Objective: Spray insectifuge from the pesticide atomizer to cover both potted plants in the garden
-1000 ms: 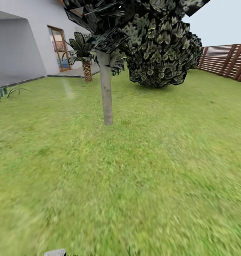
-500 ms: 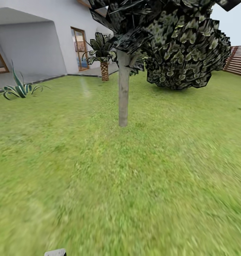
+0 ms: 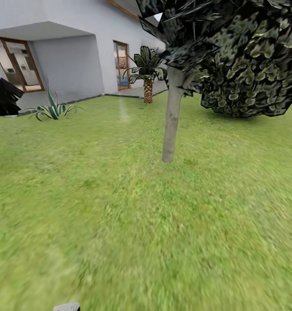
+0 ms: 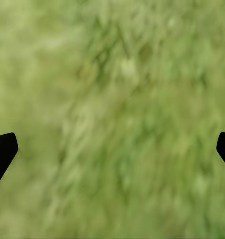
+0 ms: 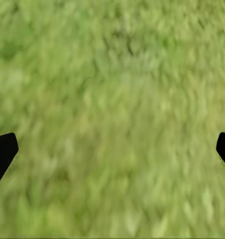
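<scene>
The garden's lawn [image 3: 146,224] spreads widest across the head view, with the white house [image 3: 72,47] behind it, a big dark bush [image 3: 249,73] at the right, a grey-trunked tree [image 3: 171,116] standing mid-lawn, a small palm [image 3: 148,75] by the house, and a spiky striped plant [image 3: 53,110] near the wall — narrow blades, so probably not one of the broad-leaved potted plants. Both wrist views look down on bare grass: the left gripper [image 4: 112,154] has its dark fingertips [image 4: 2,152] at opposite edges of the picture, spread wide with nothing between them, and the right gripper [image 5: 112,154] is the same, wide apart and empty over the lawn. The pesticide atomizer is nowhere to be seen here, so its place relative to either gripper cannot be told (nor can that of the plants). The robot is likely on its way, searching. The risk I judge greatest is driving into the tree trunk just ahead, or mistaking the spiky plant for a target.
</scene>
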{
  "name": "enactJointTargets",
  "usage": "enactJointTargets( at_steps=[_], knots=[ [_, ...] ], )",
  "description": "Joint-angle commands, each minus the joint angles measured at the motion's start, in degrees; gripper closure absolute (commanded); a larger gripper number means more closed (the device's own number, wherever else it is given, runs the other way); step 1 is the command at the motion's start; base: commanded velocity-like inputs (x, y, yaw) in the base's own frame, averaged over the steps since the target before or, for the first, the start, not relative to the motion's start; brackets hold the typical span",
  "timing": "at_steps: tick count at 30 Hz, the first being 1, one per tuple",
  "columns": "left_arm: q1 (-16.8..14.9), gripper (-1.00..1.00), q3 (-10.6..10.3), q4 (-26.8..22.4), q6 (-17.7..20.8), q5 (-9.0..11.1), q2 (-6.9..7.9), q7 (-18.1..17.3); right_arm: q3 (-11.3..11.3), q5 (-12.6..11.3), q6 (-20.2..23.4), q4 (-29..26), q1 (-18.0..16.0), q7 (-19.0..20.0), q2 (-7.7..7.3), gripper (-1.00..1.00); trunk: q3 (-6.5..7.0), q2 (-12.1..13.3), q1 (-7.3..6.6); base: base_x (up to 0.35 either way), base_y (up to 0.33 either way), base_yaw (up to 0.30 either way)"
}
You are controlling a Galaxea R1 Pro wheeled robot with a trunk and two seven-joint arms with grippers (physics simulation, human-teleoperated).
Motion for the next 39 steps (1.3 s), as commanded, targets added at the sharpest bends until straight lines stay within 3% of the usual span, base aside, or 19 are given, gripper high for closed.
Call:
enactJointTargets(
  at_steps=[1, 39],
  knots=[
    [-0.06, -1.0, 0.07, 0.09, -0.2, -0.01, -0.01, 0.02, -0.11, 0.6, -0.1, 0.02, -0.01, -0.26, 0.02, -1.0, -0.05, -0.01, 0.02, 0.338, 0.0, 0.278],
    [-0.05, -1.0, 0.07, 0.16, -0.2, 0.16, -0.01, 0.1, -0.1, 0.6, -0.1, 0.02, -0.01, -0.26, 0.03, -1.0, -0.05, -0.01, 0.02, 0.338, 0.0, 0.277]
  ],
)
